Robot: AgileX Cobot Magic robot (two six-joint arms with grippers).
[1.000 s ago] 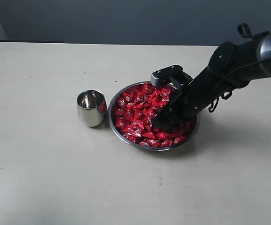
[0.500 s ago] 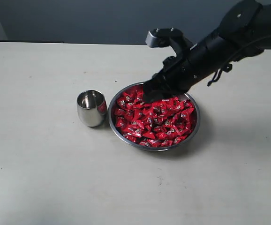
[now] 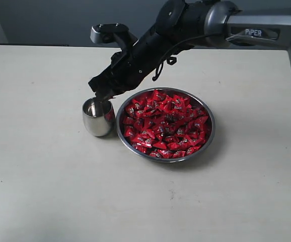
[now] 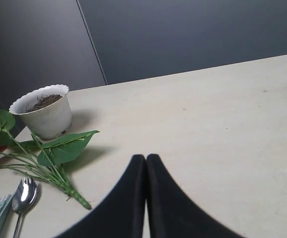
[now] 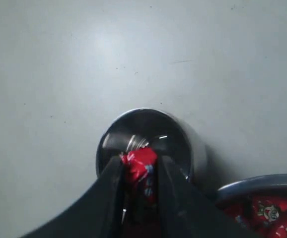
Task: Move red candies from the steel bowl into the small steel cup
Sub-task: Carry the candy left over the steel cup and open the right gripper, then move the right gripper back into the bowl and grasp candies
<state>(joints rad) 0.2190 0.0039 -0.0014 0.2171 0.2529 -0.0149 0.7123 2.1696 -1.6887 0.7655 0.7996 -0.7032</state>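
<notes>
One red candy (image 5: pixel 139 159) is sitting pinched between the fingers of the right gripper (image 5: pixel 140 167), which is closed down to a narrow gap around it. The gripper is hanging right over the mouth of the small steel cup (image 3: pixel 98 121), so the cup is standing directly beneath the fingertips. Just beside the gripper, the steel bowl (image 3: pixel 212 126) is brimming with the rest of the red candies (image 3: pixel 163 123). Their wrappers are showing tiny white print, too small to read. White letters on the right arm (image 3: pixel 221 20) are spelling "PIPER". Elsewhere on the table (image 3: pixel 60 191), the left gripper (image 4: pixel 146 171) is keeping its jaws pressed together on nothing, with a white pot (image 4: pixel 43 111), a leafy sprig (image 4: pixel 59 148) and a spoon (image 4: pixel 24 191) lying near it.
</notes>
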